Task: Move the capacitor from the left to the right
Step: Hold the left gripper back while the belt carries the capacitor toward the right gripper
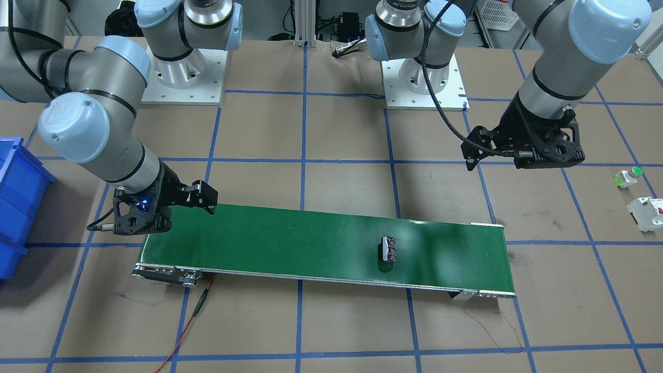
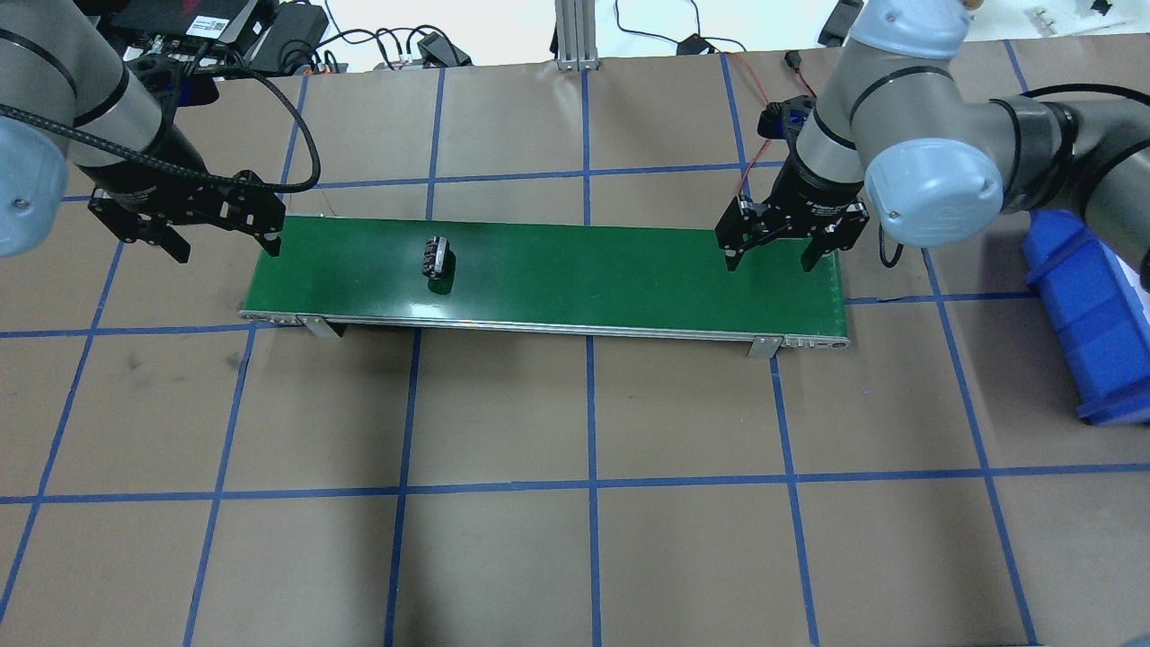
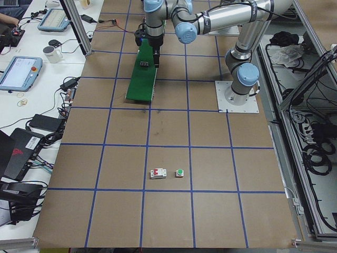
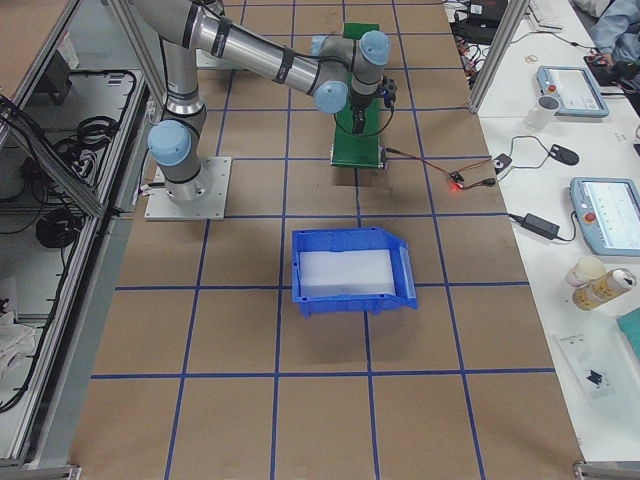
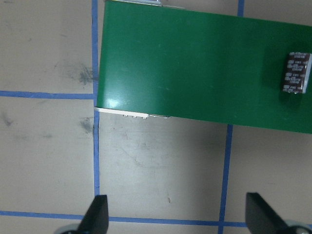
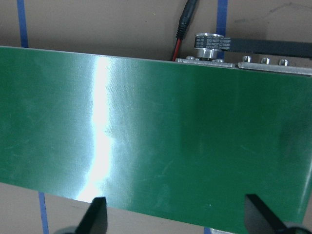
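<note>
The capacitor (image 1: 388,249) is a small dark part with a pale ribbed side. It lies on the green conveyor belt (image 1: 285,243), in the belt's left part in the overhead view (image 2: 437,257). My left gripper (image 2: 225,241) is open and empty, hovering over the table just off the belt's left end. In its wrist view (image 5: 178,217) the capacitor (image 5: 297,73) sits at the upper right. My right gripper (image 2: 773,259) is open and empty above the belt's right end (image 6: 156,131), far from the capacitor.
A blue bin (image 2: 1087,314) stands on the table beyond the belt's right end. A white block with a red mark (image 1: 645,212) and a small white part with a green cap (image 1: 628,176) lie on the table past the left arm. A red cable (image 1: 191,316) runs from the belt's right end.
</note>
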`<state>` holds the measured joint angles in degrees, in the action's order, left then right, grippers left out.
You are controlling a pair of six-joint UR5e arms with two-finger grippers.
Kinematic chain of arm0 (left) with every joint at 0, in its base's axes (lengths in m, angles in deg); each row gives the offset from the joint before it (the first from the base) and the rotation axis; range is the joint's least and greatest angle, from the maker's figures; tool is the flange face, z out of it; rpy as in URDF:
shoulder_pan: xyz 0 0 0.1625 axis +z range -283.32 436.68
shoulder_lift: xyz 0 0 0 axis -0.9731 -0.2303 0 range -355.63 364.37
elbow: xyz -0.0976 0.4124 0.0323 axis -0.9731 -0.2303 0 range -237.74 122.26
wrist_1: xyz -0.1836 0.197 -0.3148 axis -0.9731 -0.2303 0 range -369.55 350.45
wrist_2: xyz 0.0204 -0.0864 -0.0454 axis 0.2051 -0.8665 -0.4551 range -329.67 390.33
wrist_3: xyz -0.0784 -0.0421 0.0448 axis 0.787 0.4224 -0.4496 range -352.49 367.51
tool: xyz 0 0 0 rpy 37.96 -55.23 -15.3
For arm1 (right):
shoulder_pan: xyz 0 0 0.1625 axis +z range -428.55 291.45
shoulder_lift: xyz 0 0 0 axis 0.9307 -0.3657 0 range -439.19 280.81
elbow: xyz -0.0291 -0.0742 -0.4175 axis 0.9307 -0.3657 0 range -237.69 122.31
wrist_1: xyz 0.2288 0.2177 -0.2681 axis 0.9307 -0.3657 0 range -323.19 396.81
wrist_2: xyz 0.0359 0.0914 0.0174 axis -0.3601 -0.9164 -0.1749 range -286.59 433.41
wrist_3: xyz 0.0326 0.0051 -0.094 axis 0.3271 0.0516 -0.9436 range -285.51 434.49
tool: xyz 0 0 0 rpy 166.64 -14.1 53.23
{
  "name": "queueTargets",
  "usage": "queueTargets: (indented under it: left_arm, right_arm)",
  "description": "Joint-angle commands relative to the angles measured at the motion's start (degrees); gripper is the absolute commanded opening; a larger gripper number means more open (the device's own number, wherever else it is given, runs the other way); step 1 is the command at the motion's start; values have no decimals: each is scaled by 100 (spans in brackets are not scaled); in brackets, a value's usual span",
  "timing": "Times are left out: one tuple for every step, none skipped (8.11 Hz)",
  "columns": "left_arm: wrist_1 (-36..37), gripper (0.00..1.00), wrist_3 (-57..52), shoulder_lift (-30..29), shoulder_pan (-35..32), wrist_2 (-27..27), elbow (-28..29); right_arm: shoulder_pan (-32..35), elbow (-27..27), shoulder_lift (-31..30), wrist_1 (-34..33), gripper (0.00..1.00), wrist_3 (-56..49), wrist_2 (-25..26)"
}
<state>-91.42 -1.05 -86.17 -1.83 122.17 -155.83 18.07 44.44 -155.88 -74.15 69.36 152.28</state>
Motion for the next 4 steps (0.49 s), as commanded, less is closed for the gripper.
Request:
queueTargets:
  left_arm:
    - [13,100,12,10,-41,-62,-8]
    - [13,100,-5,27,-41,-18,0]
    - [13,100,3,19,-41,-44,-8]
    - [-4,100,-5,45,-41,-18,-17]
  right_arm:
    - [-49,35,31,-31,100,30,-92]
    - [-49,-9,31,-22,100,56,-126]
    - [-49,17,57,-21,100,30,-101]
    - [-49,26,180,-13,100,-40,-92]
